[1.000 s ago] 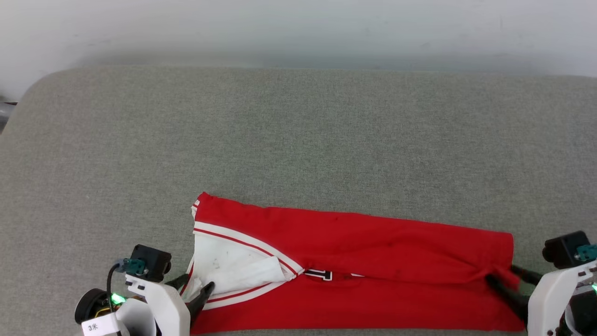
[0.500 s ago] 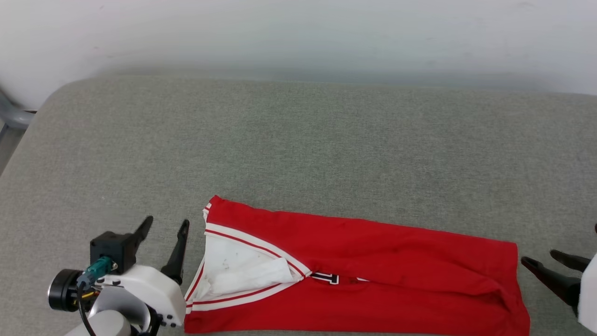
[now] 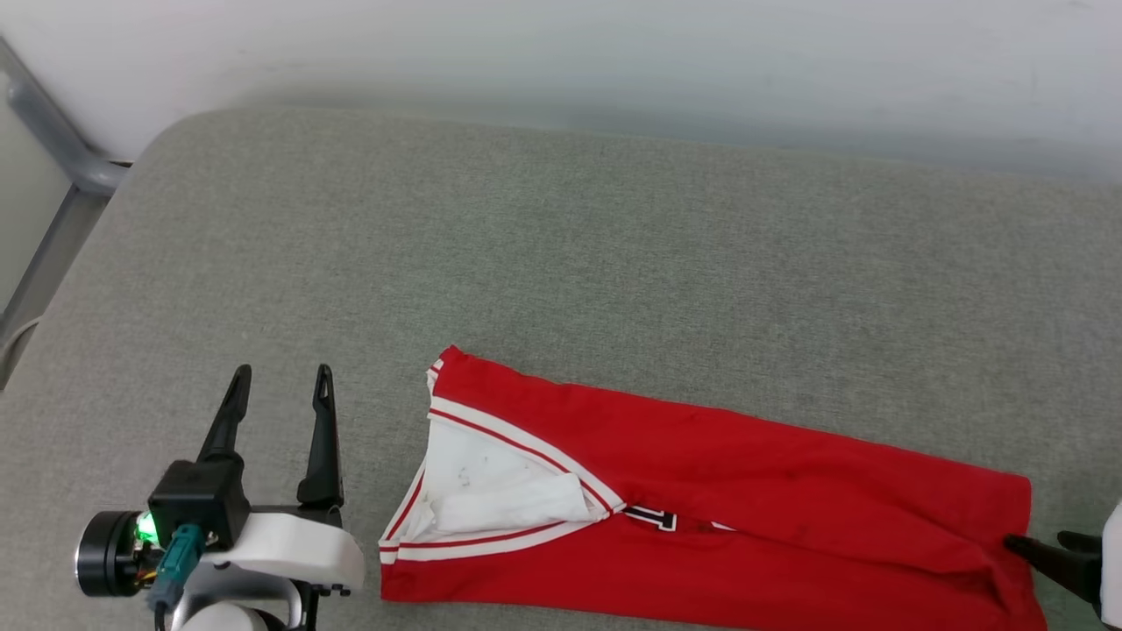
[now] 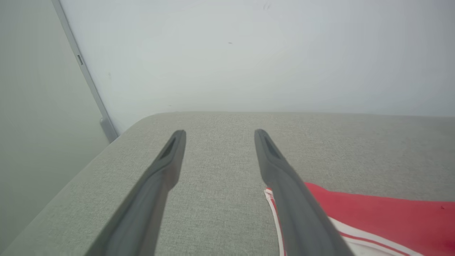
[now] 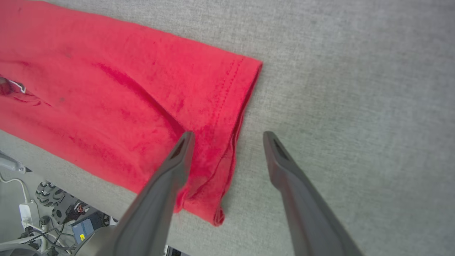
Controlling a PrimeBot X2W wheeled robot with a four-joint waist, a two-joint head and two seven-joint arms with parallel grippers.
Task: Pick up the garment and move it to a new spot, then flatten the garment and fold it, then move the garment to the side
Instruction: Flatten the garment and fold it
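- Red shirt (image 3: 745,517) lies folded lengthwise on the grey surface (image 3: 561,263), lower centre of the head view.
- Lower left, beside its collar, the left tool (image 3: 282,375) stands spread and empty.
- Right wrist view shows the right tool (image 5: 228,135) closer, parted and empty astride the hem, and cables (image 5: 42,213) at lower left.

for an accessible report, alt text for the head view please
A red garment lies folded into a long band on a grey padded surface, white fabric at its left end. The left gripper stands open beside that end, not touching; the right gripper is open at the hem.
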